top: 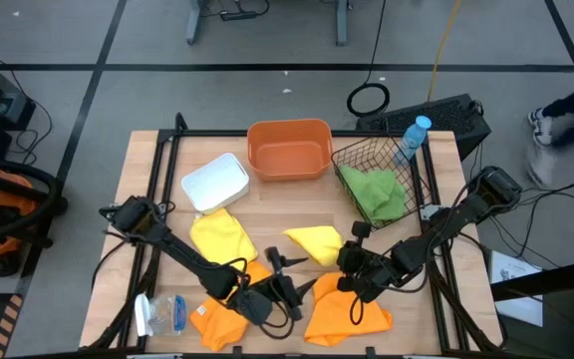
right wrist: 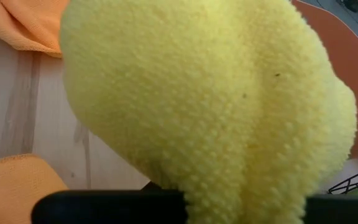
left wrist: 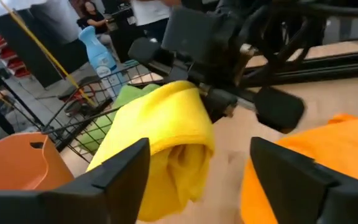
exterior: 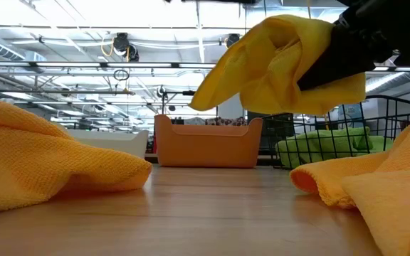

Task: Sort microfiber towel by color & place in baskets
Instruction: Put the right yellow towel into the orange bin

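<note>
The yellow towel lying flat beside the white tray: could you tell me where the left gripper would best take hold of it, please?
Probably from straight above, at the folded edge of the flat yellow towel. It lies flat and neatly folded on the table, so pinching that edge should catch fabric. The open left gripper is moving nearby.
</note>
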`<state>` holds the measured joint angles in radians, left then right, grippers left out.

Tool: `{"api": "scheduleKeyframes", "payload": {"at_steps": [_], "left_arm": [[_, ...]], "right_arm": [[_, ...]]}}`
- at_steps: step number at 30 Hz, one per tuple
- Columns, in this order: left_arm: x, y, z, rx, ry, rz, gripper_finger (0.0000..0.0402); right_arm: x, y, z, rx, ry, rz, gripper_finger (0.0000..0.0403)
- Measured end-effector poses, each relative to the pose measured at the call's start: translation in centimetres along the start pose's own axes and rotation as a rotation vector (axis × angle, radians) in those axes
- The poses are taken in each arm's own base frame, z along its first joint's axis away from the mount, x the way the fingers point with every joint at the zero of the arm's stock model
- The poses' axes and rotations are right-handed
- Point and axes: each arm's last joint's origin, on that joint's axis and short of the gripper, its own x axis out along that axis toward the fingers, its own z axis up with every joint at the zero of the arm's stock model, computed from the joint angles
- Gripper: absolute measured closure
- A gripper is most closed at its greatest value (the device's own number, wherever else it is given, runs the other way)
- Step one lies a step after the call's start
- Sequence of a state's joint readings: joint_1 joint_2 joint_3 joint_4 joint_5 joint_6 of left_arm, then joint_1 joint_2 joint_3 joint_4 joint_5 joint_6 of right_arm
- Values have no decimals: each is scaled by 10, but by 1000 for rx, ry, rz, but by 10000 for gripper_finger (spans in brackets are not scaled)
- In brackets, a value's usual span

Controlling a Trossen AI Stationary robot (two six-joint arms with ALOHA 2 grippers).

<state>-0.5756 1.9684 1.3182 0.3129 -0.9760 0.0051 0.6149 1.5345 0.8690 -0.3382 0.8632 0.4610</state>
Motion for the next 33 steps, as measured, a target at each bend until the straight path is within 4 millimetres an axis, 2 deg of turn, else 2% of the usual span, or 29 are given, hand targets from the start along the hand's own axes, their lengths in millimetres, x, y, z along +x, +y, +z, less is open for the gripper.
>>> {"api": "scheduleKeyframes", "payload": {"at_steps": [6, 11, 18, 28, 30, 33], "left_arm": [[20, 8, -6, -79, 4, 45, 62], [20, 7, -5, -54, -2, -11, 44], [36, 13, -12, 71, 11, 9, 42], [72, 29, -35, 72, 78, 27, 43], [75, 34, -37, 72, 100, 9, 52], [75, 34, -38, 126, 109, 6, 92]], "right_arm": [[0, 0, 0, 24, 2, 1, 395], [0, 0, 0, 23, 4, 4, 395], [0, 0, 0, 21, 4, 4, 395], [3, -1, 1, 33, 14, 20, 395], [3, -1, 1, 33, 27, 37, 395], [4, -2, 1, 32, 30, 40, 395]]}}
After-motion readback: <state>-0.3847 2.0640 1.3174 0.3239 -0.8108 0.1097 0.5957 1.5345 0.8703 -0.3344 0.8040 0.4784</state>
